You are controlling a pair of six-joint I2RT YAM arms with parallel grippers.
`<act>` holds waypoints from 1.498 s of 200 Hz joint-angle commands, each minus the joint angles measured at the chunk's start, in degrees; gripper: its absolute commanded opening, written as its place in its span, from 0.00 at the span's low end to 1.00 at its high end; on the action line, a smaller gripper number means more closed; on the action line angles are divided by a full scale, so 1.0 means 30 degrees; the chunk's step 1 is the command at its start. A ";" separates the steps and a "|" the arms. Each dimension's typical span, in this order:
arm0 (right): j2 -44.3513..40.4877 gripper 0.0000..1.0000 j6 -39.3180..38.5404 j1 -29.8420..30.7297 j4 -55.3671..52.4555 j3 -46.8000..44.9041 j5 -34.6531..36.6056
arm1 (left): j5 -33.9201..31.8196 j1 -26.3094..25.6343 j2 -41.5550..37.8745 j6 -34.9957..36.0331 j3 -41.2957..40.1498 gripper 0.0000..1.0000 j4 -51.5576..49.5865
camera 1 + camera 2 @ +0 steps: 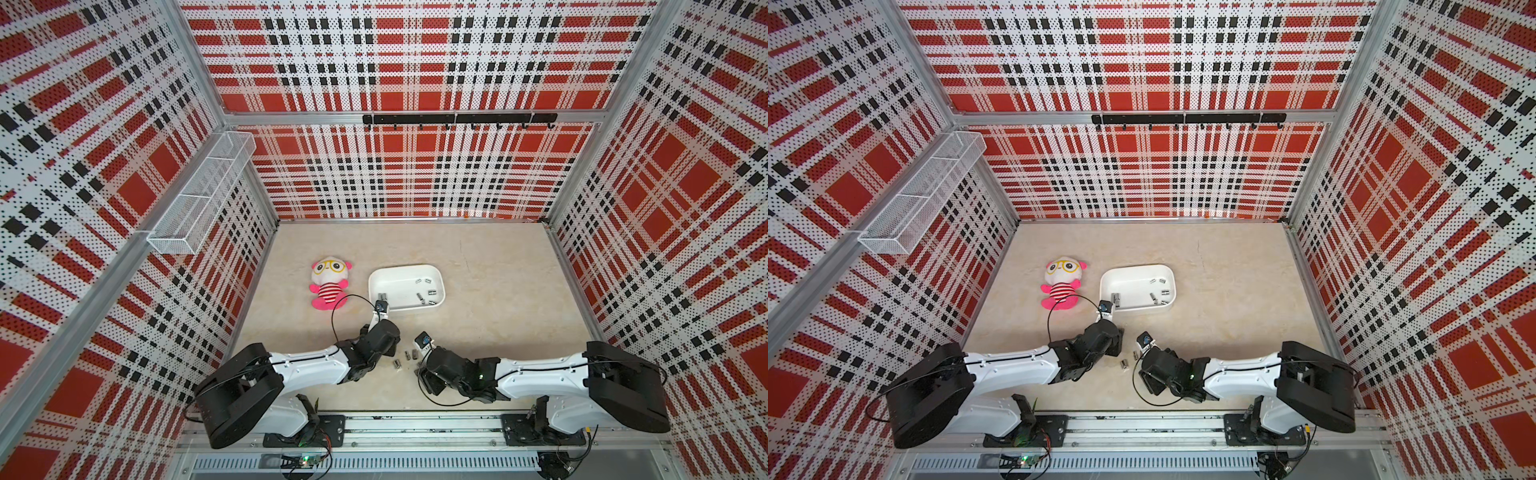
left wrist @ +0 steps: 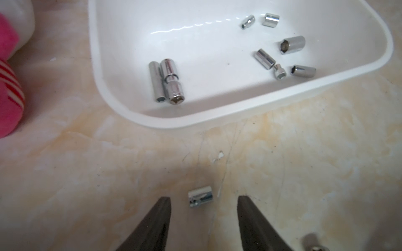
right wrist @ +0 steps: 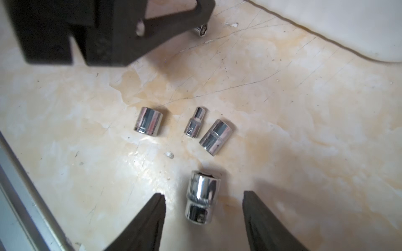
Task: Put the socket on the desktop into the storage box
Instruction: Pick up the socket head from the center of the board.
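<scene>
The white storage box [image 1: 395, 286] sits mid-desktop [image 1: 490, 332] and holds several chrome sockets [image 2: 171, 80]. My left gripper [image 2: 204, 200] is open just short of the box's near rim [image 2: 195, 121]. A small socket [image 2: 200, 196] lies on the desktop between its fingertips, touching neither. My right gripper [image 3: 203, 196] is open around a larger socket [image 3: 202, 197], with a gap on each side. Three more sockets [image 3: 149, 121] lie just beyond it; in both top views they show between the two wrists [image 1: 407, 355] [image 1: 1124, 364]. Both sets of fingertips are hidden under the wrists in the top views.
A pink and white plush doll [image 1: 328, 282] lies left of the box. A white wire-mesh basket [image 1: 203, 195] hangs on the left wall and a black hook rail [image 1: 457, 119] on the back wall. The left gripper's black body [image 3: 87, 32] stands close beyond the loose sockets.
</scene>
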 commanded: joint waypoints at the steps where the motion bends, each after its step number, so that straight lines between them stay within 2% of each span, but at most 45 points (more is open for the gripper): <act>1: 0.0695 0.59 -0.0071 0.0225 -0.0280 0.0555 0.0839 | 0.0741 0.0348 -0.1697 0.0141 -0.0802 0.55 0.0707; 45: 0.1160 0.52 0.0158 0.0230 -0.0880 0.0704 0.1653 | 0.0829 0.0472 -0.3388 0.0106 -0.1447 0.55 0.0854; 104: 0.1407 0.52 0.0341 0.0231 -0.1175 0.0791 0.1937 | 0.0679 0.0472 -0.3270 0.0141 -0.1351 0.55 0.0678; 141: 0.1774 0.48 0.0431 0.0249 -0.1393 0.1004 0.2130 | 0.0649 0.0442 -0.3201 0.0139 -0.1281 0.55 0.0590; 191: 0.1551 0.28 0.1061 0.0211 -0.1999 0.0976 0.3089 | 0.0605 0.0443 -0.3433 0.0069 -0.1278 0.54 0.0473; 256: -0.0641 0.01 0.2360 0.0172 -0.3097 0.0430 0.5697 | -0.0009 0.0370 -0.4519 -0.0177 -0.1619 0.53 0.0524; 299: -0.3193 0.00 0.2000 -0.0724 -0.3239 0.0375 0.5936 | -0.0339 0.0355 -0.6113 -0.0254 -0.2171 0.53 0.0810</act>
